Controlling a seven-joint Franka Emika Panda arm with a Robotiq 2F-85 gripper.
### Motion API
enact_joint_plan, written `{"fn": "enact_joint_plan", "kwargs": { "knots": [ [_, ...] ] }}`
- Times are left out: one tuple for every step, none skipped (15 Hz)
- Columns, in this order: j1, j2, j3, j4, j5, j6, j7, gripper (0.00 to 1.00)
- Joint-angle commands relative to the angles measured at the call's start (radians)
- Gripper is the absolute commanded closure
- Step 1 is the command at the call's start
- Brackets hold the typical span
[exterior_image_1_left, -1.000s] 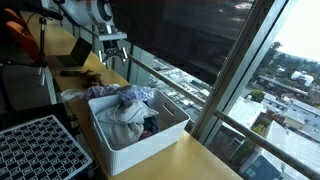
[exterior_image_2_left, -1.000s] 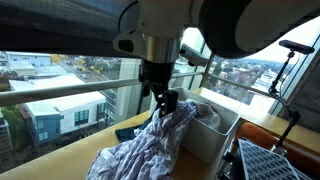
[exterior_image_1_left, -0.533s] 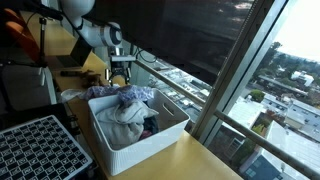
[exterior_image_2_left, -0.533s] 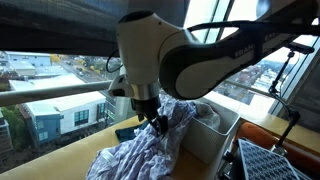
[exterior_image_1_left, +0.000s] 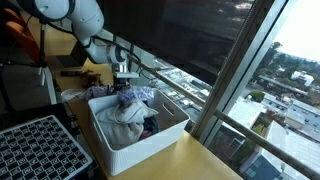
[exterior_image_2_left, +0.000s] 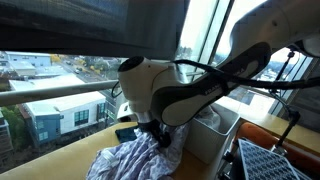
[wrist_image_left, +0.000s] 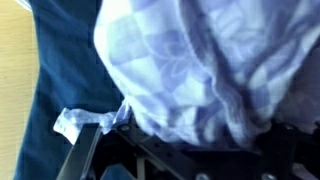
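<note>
We are holding our jaws down at the checkered cloth (exterior_image_2_left: 128, 160), which is lying crumpled on the tabletop (exterior_image_2_left: 60, 160) just beside the white bin (exterior_image_2_left: 212, 138). The jaws are spread, not pinching.

A bin (exterior_image_1_left: 162, 132) is placed on the table (exterior_image_1_left: 195, 165), and clothes (exterior_image_1_left: 125, 115) are piled in it. A cloth (exterior_image_2_left: 130, 160) is draped from the bin's rim onto the tabletop beside it, with the gripper (exterior_image_1_left: 126, 80) found directly upon it. A grid tray (exterior_image_1_left: 35, 150) is set just beside the bin, and a railing (exterior_image_2_left: 50, 92) is seen behind.
</note>
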Motion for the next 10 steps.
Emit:
{"fn": "enact_joint_plan", "kwargs": {
  "knots": [
    [-0.005, 0.024, 0.009, -0.01, 0.028, -0.001, -0.019, 0.26],
    [-0.007, 0.023, 0.011, -0.024, 0.034, 0.004, -0.014, 0.28],
    [-0.012, 0.015, 0.013, -0.047, 0.04, 0.013, -0.008, 0.31],
    [-0.017, 0.003, 0.013, -0.068, 0.044, 0.019, -0.005, 0.4],
    [-0.023, -0.013, 0.013, -0.087, 0.048, 0.026, 0.001, 0.47],
    [-0.027, -0.028, 0.012, -0.105, 0.054, 0.03, 0.007, 0.55],
    [-0.032, -0.043, 0.012, -0.12, 0.061, 0.035, 0.01, 0.63],
    [-0.036, -0.064, 0.012, -0.139, 0.07, 0.04, 0.015, 0.7],
    [-0.041, -0.083, 0.012, -0.156, 0.078, 0.047, 0.02, 0.78],
    [-0.046, -0.114, 0.014, -0.178, 0.089, 0.054, 0.027, 0.85]
  ]
}}
